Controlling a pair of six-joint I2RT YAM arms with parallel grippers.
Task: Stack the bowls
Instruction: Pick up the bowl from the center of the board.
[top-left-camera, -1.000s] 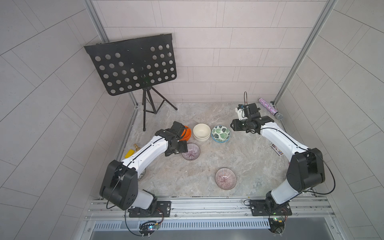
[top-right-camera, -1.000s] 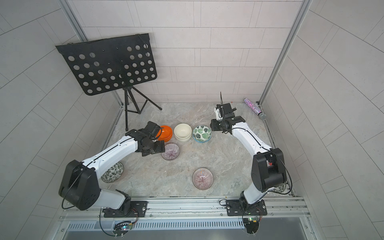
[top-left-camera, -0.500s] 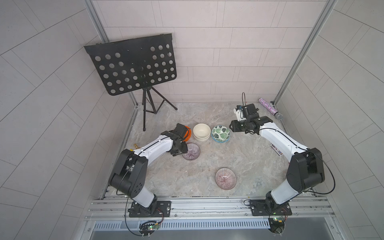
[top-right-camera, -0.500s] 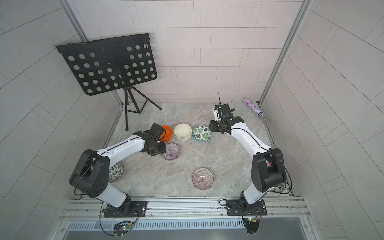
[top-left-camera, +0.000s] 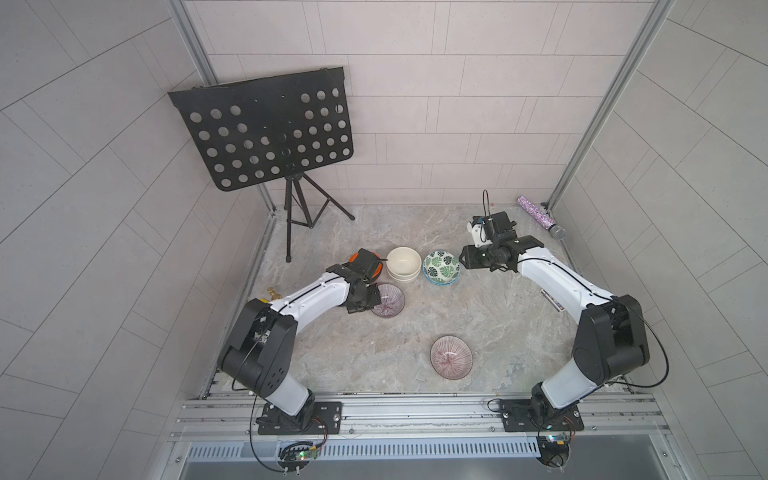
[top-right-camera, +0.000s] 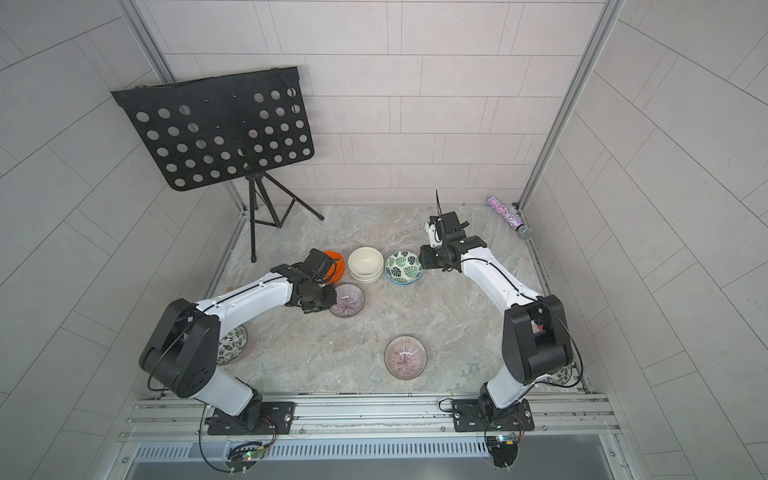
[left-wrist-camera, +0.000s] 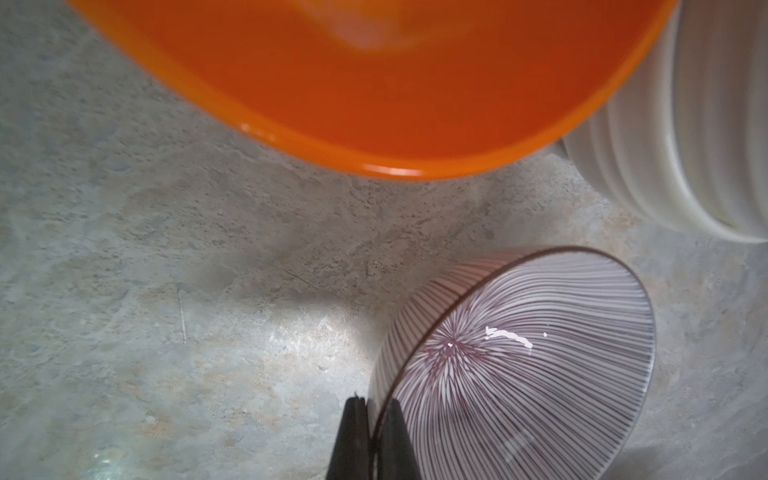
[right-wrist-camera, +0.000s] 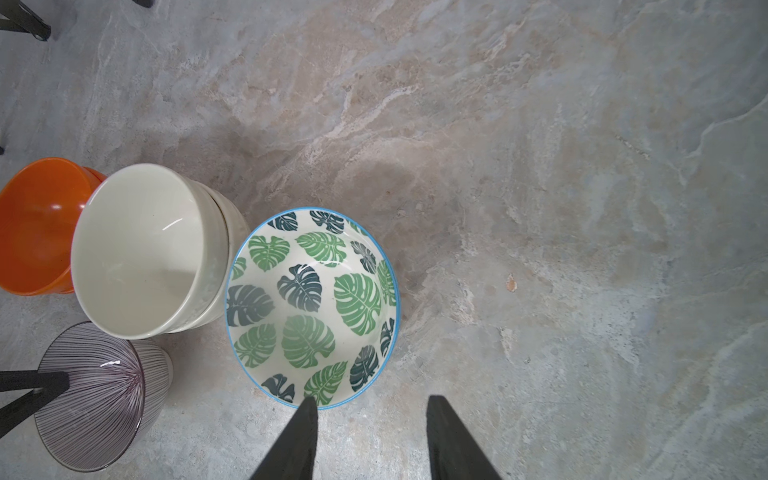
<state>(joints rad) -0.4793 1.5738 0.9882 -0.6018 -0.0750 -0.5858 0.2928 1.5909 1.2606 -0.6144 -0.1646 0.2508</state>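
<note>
My left gripper (left-wrist-camera: 374, 405) is shut on the near rim of a purple radial-striped bowl (top-left-camera: 388, 300), one finger inside and one outside. Just behind it stand the orange bowls (top-left-camera: 376, 269), partly hidden by the wrist, then the stacked cream bowls (top-left-camera: 403, 263) and a green-leaf bowl (top-left-camera: 441, 267) in a row. My right gripper (right-wrist-camera: 372, 405) hangs open beside the green-leaf bowl (right-wrist-camera: 311, 307), one fingertip over its rim. A second purple striped bowl (top-left-camera: 451, 356) sits alone near the front. A dark leaf-patterned bowl (top-right-camera: 232, 345) peeks out under the left arm.
A black music stand (top-left-camera: 266, 129) on a tripod occupies the back left corner. A glittery microphone (top-left-camera: 540, 216) lies at the back right. A small brass object (top-left-camera: 272, 292) sits by the left wall, and a thin strip (top-left-camera: 552, 300) lies under the right arm.
My left gripper came down to the purple striped bowl and closed on its rim. The right arm has hardly moved.
</note>
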